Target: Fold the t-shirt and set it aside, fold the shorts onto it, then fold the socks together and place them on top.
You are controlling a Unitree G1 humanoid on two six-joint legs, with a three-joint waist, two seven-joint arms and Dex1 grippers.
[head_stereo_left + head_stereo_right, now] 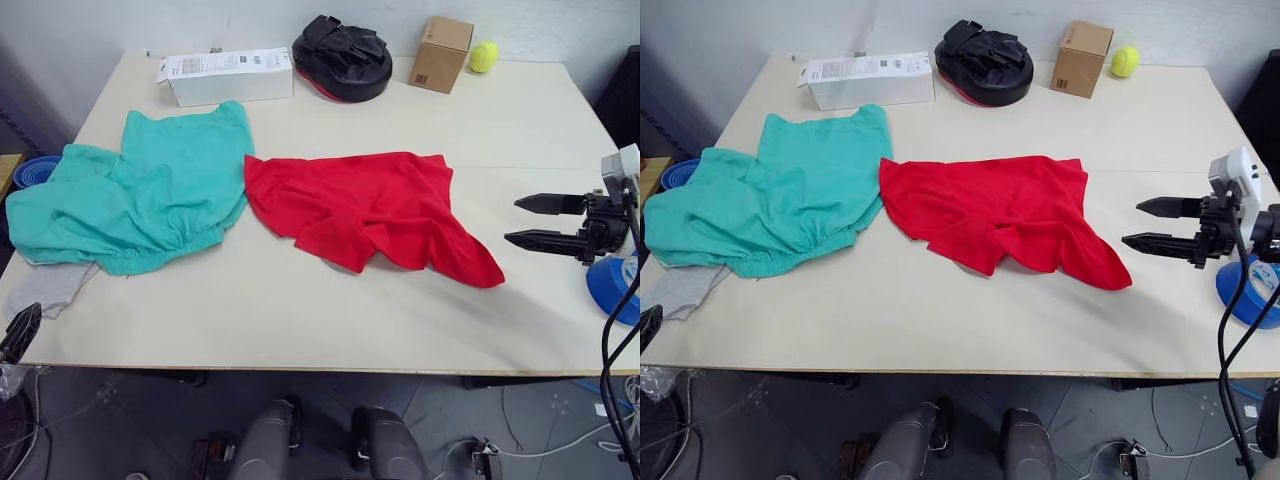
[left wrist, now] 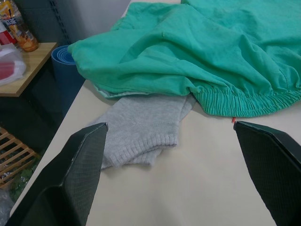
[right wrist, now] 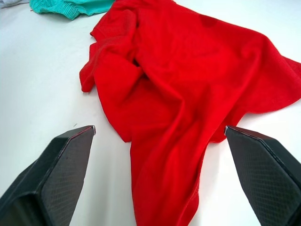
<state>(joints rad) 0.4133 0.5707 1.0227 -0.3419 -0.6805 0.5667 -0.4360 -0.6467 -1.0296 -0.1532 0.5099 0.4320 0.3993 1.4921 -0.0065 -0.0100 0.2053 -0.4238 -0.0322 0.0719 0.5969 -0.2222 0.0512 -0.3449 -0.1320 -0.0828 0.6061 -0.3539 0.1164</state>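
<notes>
Head camera views: along the far edge of the desk (image 1: 330, 310) stand a white carton (image 1: 226, 76) toward the far-left corner, a black padded mitt (image 1: 342, 57) at the middle, then a small brown cardboard box (image 1: 441, 53) and a yellow-green tennis ball (image 1: 484, 56) just beside it. None of these touches the clothing. The red t-shirt (image 1: 372, 207) lies rumpled at the desk's centre, its long axis running left to right, with one pointed corner trailing toward the near-right. The teal-green shorts (image 1: 140, 195) lie on the left half, their edge touching the t-shirt's left side, the gathered waistband turned toward the near edge. A grey sock (image 1: 48, 285) pokes out from under the shorts at the near-left corner. The right claw (image 1: 545, 221) hovers over the right side of the desk, fingers wide apart and pointing left at the t-shirt — a roll of blue tape (image 1: 612, 285) sits under that arm at the right edge. The left claw (image 1: 20, 332) hangs just off the near-left corner.

Left wrist view: the left claw's fingers (image 2: 70, 181) stand wide, empty, framing the sock with the elastic waistband overlapping its far end.

Right wrist view: the right claw's fingers (image 3: 51, 176) are spread wide and empty — the t-shirt's trailing corner lies between them on the bare desk.
</notes>
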